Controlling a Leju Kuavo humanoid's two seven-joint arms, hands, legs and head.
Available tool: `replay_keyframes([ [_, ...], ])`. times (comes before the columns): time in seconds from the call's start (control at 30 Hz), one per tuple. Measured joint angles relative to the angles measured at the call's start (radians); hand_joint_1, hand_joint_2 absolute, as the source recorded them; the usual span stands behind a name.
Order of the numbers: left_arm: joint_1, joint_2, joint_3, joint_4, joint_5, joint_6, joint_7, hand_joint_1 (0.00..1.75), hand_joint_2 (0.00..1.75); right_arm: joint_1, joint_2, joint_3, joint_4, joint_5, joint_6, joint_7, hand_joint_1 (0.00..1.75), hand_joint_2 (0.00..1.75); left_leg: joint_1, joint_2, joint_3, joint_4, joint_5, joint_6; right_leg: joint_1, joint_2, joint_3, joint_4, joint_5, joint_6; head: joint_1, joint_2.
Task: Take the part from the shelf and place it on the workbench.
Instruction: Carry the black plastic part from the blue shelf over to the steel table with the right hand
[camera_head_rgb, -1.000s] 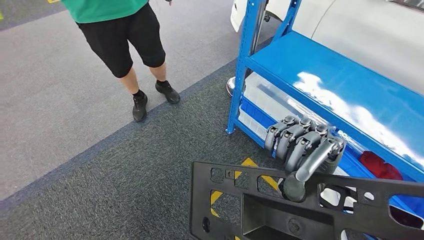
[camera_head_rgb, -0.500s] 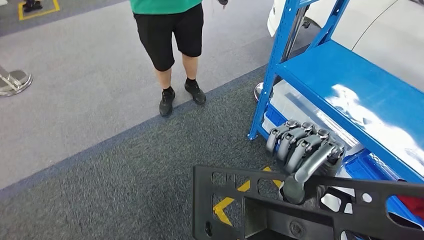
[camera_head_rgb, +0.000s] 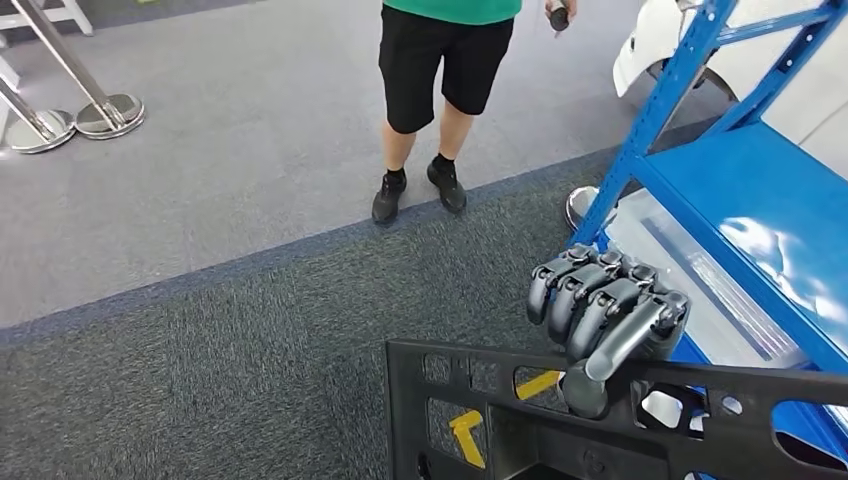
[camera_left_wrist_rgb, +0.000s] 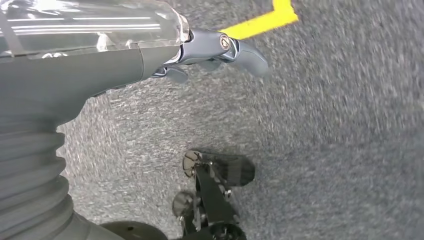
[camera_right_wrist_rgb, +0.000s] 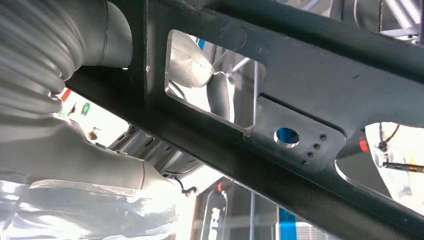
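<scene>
While the right hand (camera_head_rgb: 608, 318) is gripping the top bar of the black part (camera_head_rgb: 520, 420), fingers curled over the far side and thumb pressing the near face, the part is hanging just under the hand, clear of the blue shelf (camera_head_rgb: 760, 210), which is standing off to the hand's right. The right wrist view is showing the part (camera_right_wrist_rgb: 280, 95) running right across in front of the palm. The left hand (camera_left_wrist_rgb: 220, 47) is hanging over the grey carpet (camera_left_wrist_rgb: 340, 125) holding nothing; how far its fingers are spread I cannot tell. A person (camera_head_rgb: 440, 70) in black shorts is standing well ahead of the right hand.

Judging by this, the carry step is in hand and the table is nowhere to be seen. To do it well: keeping the grip firm so the long part is not pivoting about the one holding point, keeping its far end away from the shelf post, giving the person room, holding the part level until the table is coming into sight.
</scene>
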Motion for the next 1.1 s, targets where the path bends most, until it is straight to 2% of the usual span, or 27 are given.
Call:
replay_keyframes([
  [0.03, -0.002, -0.003, 0.000, 0.000, 0.001, 0.000, 0.002, 0.00, 1.75, -0.001, -0.003, 0.001, 0.002, -0.001, 0.000, 0.000, 1.69, 1.75, -0.001, -0.012, -0.002, 0.000, 0.001, 0.003, -0.001, 0.027, -0.034, 0.068, -0.033, 0.001, 0.000, 0.000],
  [0.07, -0.003, -0.006, 0.000, 0.000, 0.002, 0.000, 0.004, 0.00, 1.75, -0.002, -0.006, 0.002, 0.005, -0.002, 0.000, 0.000, 1.69, 1.75, -0.002, -0.025, -0.004, 0.001, 0.002, 0.005, -0.001, 0.042, -0.072, 0.141, -0.062, 0.002, 0.000, 0.000],
  [0.1, -0.002, -0.010, 0.000, 0.000, 0.003, 0.000, 0.008, 0.00, 1.75, -0.002, -0.010, 0.005, 0.008, -0.002, -0.001, 0.000, 1.69, 1.75, -0.003, -0.038, -0.005, 0.002, 0.002, 0.006, -0.002, 0.048, -0.102, 0.195, -0.077, 0.002, 0.000, 0.000],
  [0.13, -0.001, -0.013, 0.000, 0.000, 0.003, 0.000, 0.011, 0.00, 1.75, -0.003, -0.013, 0.008, 0.011, -0.002, -0.004, 0.000, 1.69, 1.75, -0.003, -0.052, -0.006, 0.003, 0.002, 0.006, -0.002, 0.050, -0.117, 0.217, -0.072, 0.002, 0.000, 0.000],
  [0.17, 0.001, -0.016, 0.000, 0.000, 0.001, 0.000, 0.015, 0.00, 1.75, -0.005, -0.017, 0.012, 0.014, -0.001, -0.008, 0.000, 1.69, 1.75, -0.003, -0.067, -0.007, 0.006, 0.002, 0.005, -0.003, 0.052, -0.111, 0.194, -0.046, 0.002, 0.000, 0.000],
  [0.2, 0.002, -0.019, 0.000, 0.000, -0.001, 0.001, 0.019, 0.00, 1.75, -0.007, -0.021, 0.015, 0.016, -0.001, -0.014, 0.000, 1.69, 1.75, -0.003, -0.081, -0.007, 0.009, 0.001, 0.004, -0.005, 0.058, -0.086, 0.134, -0.006, 0.001, 0.000, 0.000],
  [0.27, 0.002, -0.025, 0.000, 0.000, -0.005, 0.002, 0.024, 0.00, 1.75, -0.011, -0.029, 0.019, 0.020, 0.000, -0.023, 0.000, 1.69, 1.75, -0.003, -0.108, -0.011, 0.018, -0.002, -0.003, -0.011, 0.098, -0.027, -0.004, 0.057, -0.001, 0.000, 0.000],
  [0.3, 0.002, -0.027, 0.000, 0.000, -0.006, 0.002, 0.025, 0.00, 1.75, -0.012, -0.033, 0.019, 0.021, 0.000, -0.027, 0.000, 1.69, 1.75, -0.002, -0.118, -0.016, 0.022, -0.003, -0.009, -0.012, 0.114, -0.010, -0.044, 0.069, -0.003, 0.000, 0.000],
  [0.33, 0.003, -0.028, 0.000, 0.000, -0.006, 0.003, 0.027, 0.00, 1.75, -0.012, -0.036, 0.020, 0.022, 0.000, -0.029, 0.000, 1.69, 1.75, -0.002, -0.128, -0.021, 0.024, -0.002, -0.015, -0.011, 0.124, -0.005, -0.060, 0.070, -0.006, 0.000, 0.000],
  [0.4, 0.008, -0.029, 0.000, 0.000, -0.006, 0.004, 0.029, 0.00, 1.75, -0.016, -0.041, 0.022, 0.025, -0.005, -0.030, 0.000, 1.69, 1.75, 0.001, -0.143, -0.028, 0.023, 0.002, -0.029, -0.008, 0.108, -0.006, -0.065, 0.073, -0.017, 0.000, 0.000],
  [0.43, 0.010, -0.029, 0.000, 0.000, -0.006, 0.004, 0.030, 0.00, 1.75, -0.020, -0.042, 0.023, 0.028, -0.010, -0.027, 0.000, 1.69, 1.75, 0.001, -0.134, -0.032, 0.027, -0.001, -0.035, -0.009, 0.098, -0.004, -0.069, 0.076, -0.024, 0.000, 0.000],
  [0.5, 0.010, -0.031, 0.000, 0.000, -0.005, 0.005, 0.031, 0.00, 1.75, -0.028, -0.044, 0.025, 0.033, -0.019, -0.019, 0.000, 1.69, 1.75, -0.001, -0.084, -0.060, 0.085, -0.037, -0.043, -0.010, 0.071, 0.001, -0.079, 0.080, -0.037, 0.000, 0.000],
  [0.53, 0.009, -0.032, 0.000, 0.000, -0.004, 0.005, 0.031, 0.00, 1.75, -0.031, -0.045, 0.025, 0.036, -0.022, -0.016, 0.000, 1.69, 1.75, -0.001, -0.052, -0.087, 0.143, -0.069, -0.047, -0.007, 0.057, 0.002, -0.080, 0.080, -0.041, 0.000, 0.000],
  [0.57, 0.006, -0.033, 0.000, 0.000, -0.004, 0.005, 0.031, 0.00, 1.75, -0.033, -0.045, 0.025, 0.038, -0.025, -0.014, 0.000, 1.69, 1.75, 0.000, -0.033, -0.121, 0.213, -0.103, -0.050, -0.003, 0.042, 0.002, -0.080, 0.079, -0.044, 0.000, 0.000],
  [0.6, 0.006, -0.033, 0.000, 0.000, -0.004, 0.005, 0.031, 0.00, 1.75, -0.034, -0.046, 0.025, 0.042, -0.026, -0.013, 0.000, 1.69, 1.75, 0.002, -0.024, -0.150, 0.273, -0.125, -0.052, -0.001, 0.028, 0.002, -0.080, 0.078, -0.046, 0.000, 0.000],
  [0.63, 0.006, -0.034, 0.000, 0.000, -0.004, 0.005, 0.031, 0.00, 1.75, -0.035, -0.047, 0.025, 0.046, -0.027, -0.013, 0.000, 1.69, 1.75, 0.003, -0.020, -0.164, 0.304, -0.130, -0.054, 0.001, 0.013, 0.003, -0.080, 0.077, -0.046, 0.000, 0.000],
  [0.67, 0.008, -0.034, 0.000, 0.000, -0.004, 0.005, 0.032, 0.00, 1.75, -0.036, -0.047, 0.025, 0.049, -0.028, -0.013, 0.000, 1.69, 1.75, 0.003, -0.016, -0.158, 0.296, -0.117, -0.054, 0.002, -0.001, 0.003, -0.079, 0.075, -0.046, 0.000, 0.000],
  [0.7, 0.009, -0.034, 0.000, 0.000, -0.005, 0.005, 0.032, 0.00, 1.75, -0.039, -0.048, 0.025, 0.053, -0.030, -0.013, 0.000, 1.69, 1.75, 0.003, -0.010, -0.131, 0.248, -0.089, -0.052, 0.003, -0.013, 0.005, -0.079, 0.074, -0.044, 0.000, 0.000],
  [0.73, 0.009, -0.034, 0.000, 0.000, -0.005, 0.004, 0.032, 0.00, 1.75, -0.043, -0.048, 0.025, 0.056, -0.032, -0.012, 0.000, 1.69, 1.75, 0.002, 0.008, -0.089, 0.174, -0.057, -0.049, 0.004, -0.025, 0.008, -0.079, 0.072, -0.042, 0.000, 0.000],
  [0.8, 0.006, -0.035, 0.000, 0.000, -0.005, 0.004, 0.031, 0.00, 1.75, -0.052, -0.049, 0.025, 0.062, -0.036, -0.009, 0.000, 1.69, 1.75, -0.006, 0.042, -0.026, 0.055, -0.021, -0.035, 0.009, -0.044, 0.013, -0.078, 0.067, -0.034, 0.000, 0.000],
  [0.83, 0.005, -0.035, 0.000, 0.000, -0.005, 0.004, 0.031, 0.00, 1.75, -0.057, -0.049, 0.026, 0.065, -0.038, -0.008, 0.000, 1.69, 1.75, -0.010, 0.050, -0.013, 0.029, -0.017, -0.027, 0.011, -0.053, 0.014, -0.078, 0.065, -0.029, 0.000, 0.000],
  [0.9, 0.006, -0.036, 0.000, 0.000, -0.004, 0.005, 0.030, 0.00, 1.75, -0.069, -0.049, 0.030, 0.075, -0.039, -0.005, 0.000, 1.69, 1.75, -0.014, 0.032, -0.015, 0.022, -0.016, -0.013, 0.012, -0.069, 0.017, -0.079, 0.063, -0.019, 0.000, 0.000],
  [0.93, 0.008, -0.037, 0.000, 0.000, -0.004, 0.005, 0.030, 0.00, 1.75, -0.076, -0.049, 0.034, 0.080, -0.039, -0.004, 0.000, 1.69, 1.75, -0.013, 0.022, -0.013, 0.018, -0.014, -0.007, 0.009, -0.067, 0.019, -0.076, 0.059, -0.014, 0.000, 0.000],
  [1.0, 0.008, -0.039, 0.000, 0.000, -0.003, 0.011, 0.030, 0.00, 1.75, -0.088, -0.049, 0.041, 0.089, -0.039, -0.009, 0.000, 1.69, 1.75, -0.009, 0.001, -0.008, 0.008, -0.007, 0.005, 0.004, -0.023, 0.000, -0.026, 0.025, -0.004, 0.000, 0.000],
  [1.07, 0.003, -0.041, 0.000, 0.000, -0.003, 0.026, 0.030, 0.00, 1.75, -0.094, -0.050, 0.047, 0.098, -0.039, -0.019, 0.000, 1.69, 1.75, -0.008, -0.021, -0.008, 0.006, -0.003, 0.012, 0.001, 0.033, -0.062, 0.102, -0.039, 0.000, 0.000, 0.000],
  [1.1, 0.002, -0.041, 0.000, 0.000, -0.002, 0.035, 0.030, 0.00, 1.75, -0.094, -0.051, 0.050, 0.102, -0.039, -0.026, 0.000, 1.69, 1.75, -0.008, -0.034, -0.009, 0.007, -0.002, 0.014, 0.000, 0.044, -0.097, 0.169, -0.064, 0.001, 0.000, 0.000],
])
